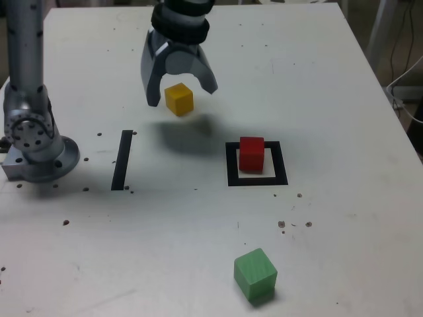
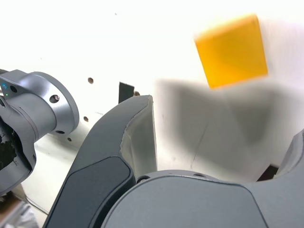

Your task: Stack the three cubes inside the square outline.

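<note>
Your gripper (image 1: pixel 184 98) stands with its jaws wide apart near the yellow cube (image 1: pixel 179 100). You have the red cube (image 1: pixel 252 154) inside the square outline (image 1: pixel 281 164); the green cube (image 1: pixel 256 274) lies outside it.

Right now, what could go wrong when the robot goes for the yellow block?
The open gripper might bump the yellow cube and push it away, because the cube sits turned at an angle. Later, a cube set down crookedly could knock the red cube off its spot inside the square outline, since nothing holds it there.
</note>
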`<state>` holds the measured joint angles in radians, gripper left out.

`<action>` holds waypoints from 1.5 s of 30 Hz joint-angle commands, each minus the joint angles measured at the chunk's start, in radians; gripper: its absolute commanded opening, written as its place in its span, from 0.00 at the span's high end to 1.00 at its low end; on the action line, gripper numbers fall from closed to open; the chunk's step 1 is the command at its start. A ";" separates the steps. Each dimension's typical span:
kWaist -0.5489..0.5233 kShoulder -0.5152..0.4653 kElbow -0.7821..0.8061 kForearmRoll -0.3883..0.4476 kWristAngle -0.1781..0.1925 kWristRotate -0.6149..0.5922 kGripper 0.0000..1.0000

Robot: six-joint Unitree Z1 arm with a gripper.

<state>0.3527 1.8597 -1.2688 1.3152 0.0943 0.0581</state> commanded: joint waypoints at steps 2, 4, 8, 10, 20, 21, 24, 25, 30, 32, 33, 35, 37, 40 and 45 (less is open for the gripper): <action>0.032 -0.004 0.004 -0.004 0.004 -0.003 0.01; 0.049 -0.003 0.006 -0.005 0.005 -0.003 0.01; 0.077 0.002 0.008 -0.009 0.005 -0.002 0.01; 0.090 0.010 0.007 -0.013 0.004 -0.001 0.02; 0.145 0.093 -0.017 -0.047 -0.018 0.021 0.03; 0.149 0.102 -0.019 -0.051 -0.021 0.023 0.04; 0.157 0.121 -0.025 -0.056 -0.028 0.032 0.05; 0.159 0.127 -0.026 -0.057 -0.030 0.034 0.06; 0.169 0.147 -0.031 -0.061 -0.045 0.044 0.09; 0.173 0.151 -0.030 -0.062 -0.050 0.045 0.11; 0.174 0.152 -0.030 -0.063 -0.051 0.046 0.12; 0.176 0.154 -0.030 -0.064 -0.055 0.050 0.14; 0.177 0.159 -0.031 -0.064 -0.061 0.057 0.16; 0.177 0.167 -0.034 -0.064 -0.073 0.073 0.19; 0.177 0.180 -0.038 -0.064 -0.086 0.089 0.28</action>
<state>0.5281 2.0315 -1.3031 1.2529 0.0113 0.1429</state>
